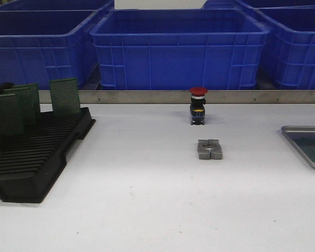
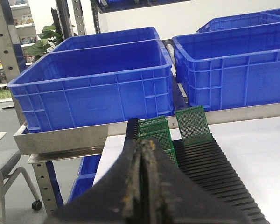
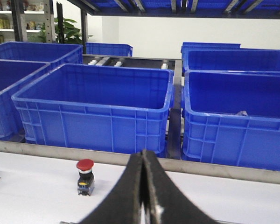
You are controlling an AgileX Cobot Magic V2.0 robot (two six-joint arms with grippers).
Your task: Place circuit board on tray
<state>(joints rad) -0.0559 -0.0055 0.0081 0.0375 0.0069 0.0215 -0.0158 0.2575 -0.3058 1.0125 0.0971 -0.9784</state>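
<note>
Front view: circuit boards (image 1: 64,96) stand upright in rack (image 1: 37,157).

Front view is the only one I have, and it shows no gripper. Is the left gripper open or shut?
Observer: The left gripper is shut and empty, its fingers pressed together.
Operator: Where does it point?
Observer: At the black rack, toward the circuit boards standing in its slots.
Operator: And the right one?
Observer: The right gripper is shut and empty too, with the red push button ahead of it.
</note>
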